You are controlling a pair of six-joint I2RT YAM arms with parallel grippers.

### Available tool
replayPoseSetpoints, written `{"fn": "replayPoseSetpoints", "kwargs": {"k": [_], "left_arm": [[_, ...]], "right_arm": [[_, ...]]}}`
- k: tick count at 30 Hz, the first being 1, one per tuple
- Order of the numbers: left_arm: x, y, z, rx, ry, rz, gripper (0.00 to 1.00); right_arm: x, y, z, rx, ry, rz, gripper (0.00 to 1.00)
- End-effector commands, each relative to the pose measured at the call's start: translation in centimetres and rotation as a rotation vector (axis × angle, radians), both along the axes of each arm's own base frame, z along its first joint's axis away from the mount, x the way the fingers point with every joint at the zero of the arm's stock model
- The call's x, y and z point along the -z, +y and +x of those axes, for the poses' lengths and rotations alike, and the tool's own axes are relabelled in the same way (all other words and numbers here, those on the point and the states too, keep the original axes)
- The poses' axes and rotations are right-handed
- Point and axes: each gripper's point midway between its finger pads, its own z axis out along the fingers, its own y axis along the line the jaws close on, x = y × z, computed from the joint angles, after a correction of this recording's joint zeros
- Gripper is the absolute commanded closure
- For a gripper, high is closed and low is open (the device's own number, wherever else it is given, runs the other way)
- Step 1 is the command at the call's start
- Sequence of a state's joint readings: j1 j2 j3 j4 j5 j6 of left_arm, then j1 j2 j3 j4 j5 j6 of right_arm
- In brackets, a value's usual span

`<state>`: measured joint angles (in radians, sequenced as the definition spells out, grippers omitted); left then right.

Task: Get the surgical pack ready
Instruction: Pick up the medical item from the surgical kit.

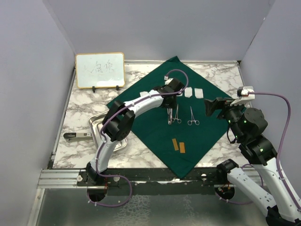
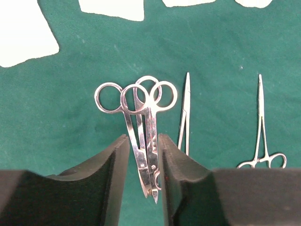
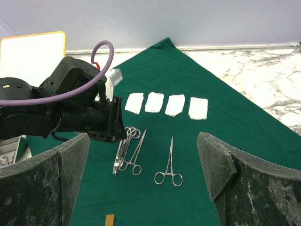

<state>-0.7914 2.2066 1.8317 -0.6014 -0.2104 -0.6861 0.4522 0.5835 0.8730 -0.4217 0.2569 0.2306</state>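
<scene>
Left wrist: left hand (image 2: 142,140) clamped on scissors (image 2: 149,123); forceps (image 2: 186,101) just beside; gauze squares (image 2: 23,37) beyond; right hand (image 3: 143,140) apart.

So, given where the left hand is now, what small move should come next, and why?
Probably lower the left hand and open it onto bare green drape, beside the nearest forceps. Its fingers pinch the ringed instruments by their shanks, just below the rings. Forceps and gauze already lie in rows on the cloth, with room on that side.
</scene>
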Motion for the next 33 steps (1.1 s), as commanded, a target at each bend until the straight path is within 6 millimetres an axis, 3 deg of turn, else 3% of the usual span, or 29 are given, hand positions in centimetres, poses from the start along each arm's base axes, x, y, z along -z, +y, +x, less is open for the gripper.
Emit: {"fn": "replayPoseSetpoints", "kwargs": {"k": [1,12,33], "left_arm": [[0.8,0.8,0.9,-0.016,0.002,0.041,0.70],[0.8,0.7,2.7,0.018,-0.028,0.059,0.80],[3.2,1.3,3.4,0.020,0.006,0.090,0.79]], "right_arm": [[0.0,-0.3,0.0,0.017,-0.006,0.005,0.00],[0.1,-0.2,0.0,0.016,-0.004,0.003,0.00],[0.2,-0.2,0.1,0.017,0.000,0.001,0.00]]}}
